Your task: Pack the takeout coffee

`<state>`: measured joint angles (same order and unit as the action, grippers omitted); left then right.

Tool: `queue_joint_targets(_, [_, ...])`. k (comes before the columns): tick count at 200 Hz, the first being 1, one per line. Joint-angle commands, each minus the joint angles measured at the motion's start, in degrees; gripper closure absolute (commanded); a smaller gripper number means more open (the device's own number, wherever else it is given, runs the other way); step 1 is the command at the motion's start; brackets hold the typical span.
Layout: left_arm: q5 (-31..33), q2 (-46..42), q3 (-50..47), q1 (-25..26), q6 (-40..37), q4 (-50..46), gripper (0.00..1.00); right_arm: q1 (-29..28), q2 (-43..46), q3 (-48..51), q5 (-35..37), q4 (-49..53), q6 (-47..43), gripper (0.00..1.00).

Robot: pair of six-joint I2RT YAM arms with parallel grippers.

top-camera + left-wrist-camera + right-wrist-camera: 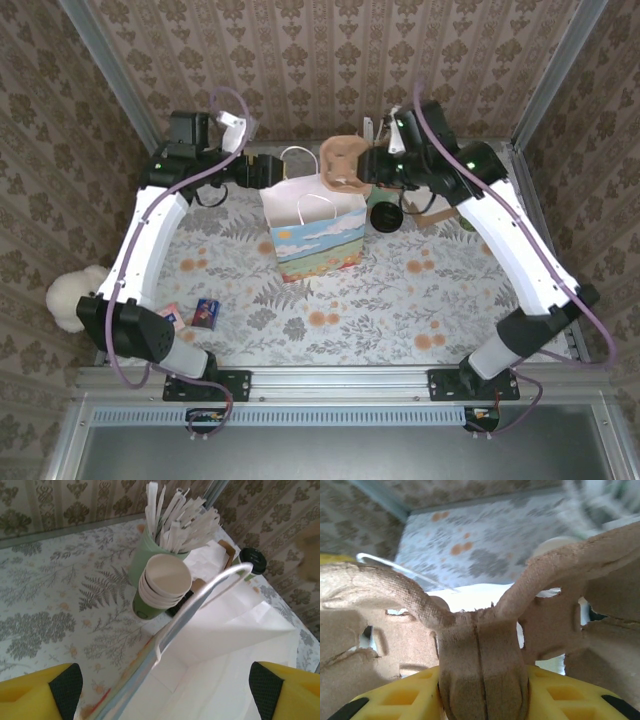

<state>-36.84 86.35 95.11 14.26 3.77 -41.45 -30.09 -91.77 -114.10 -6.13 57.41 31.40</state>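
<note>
Two arms meet at the white paper bag with a printed landscape (318,228), which stands upright mid-table on the floral cloth (400,290). My right gripper (372,168) is clamped on the brown moulded-pulp two-cup carrier tray (342,165). It pinches the tray's centre ridge between yellow fingers (570,695) and holds it in the air over the bag's far edge. My left gripper (165,690) stands wide, its black-padded fingers (35,692) on either side of the bag's open mouth and one looped handle (200,597), gripping nothing. In the left wrist view, a stack of small cream paper cups (164,582) sits against a green cup of white sticks (150,547) on the table beyond the bag. A black lid (252,560) lies farther off.
</note>
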Motion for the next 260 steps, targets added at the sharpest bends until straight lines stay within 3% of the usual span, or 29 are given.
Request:
queue_joint_targets(1, [-3.5, 2.8, 4.1, -0.2, -1.8, 1.8, 0.17, -0.1, -3.8, -3.3, -14.8, -4.6, 4.1, 0.58])
queue_joint_targets(39, [-6.2, 9.0, 8.7, -0.1, -2.3, -0.3, 0.25, -0.5, -6.2, -3.8, -20.3, -10.3, 7.2, 0.58])
queue_joint_targets(81, [-7.3, 11.1, 10.3, 0.0, -1.2, 0.2, 0.54, -1.8, -8.8, -1.7, -27.4, -17.1, 11.6, 0.58])
queue_joint_targets(139, [-5.9, 10.9, 9.7, -0.1, -1.1, -0.7, 0.71, -2.5, -8.9, 3.4, -29.2, -18.2, 12.0, 0.58])
queue_joint_targets(218, [-8.7, 10.4, 8.8, 0.2, 1.9, -0.9, 0.95, -3.1, -7.4, 7.4, -17.1, -10.0, 9.8, 0.57])
queue_joint_targets(260, [-8.1, 7.1, 5.3, 1.8, 6.6, -0.6, 0.98, -5.6, -6.3, 8.0, -8.6, -4.5, 7.8, 0.56])
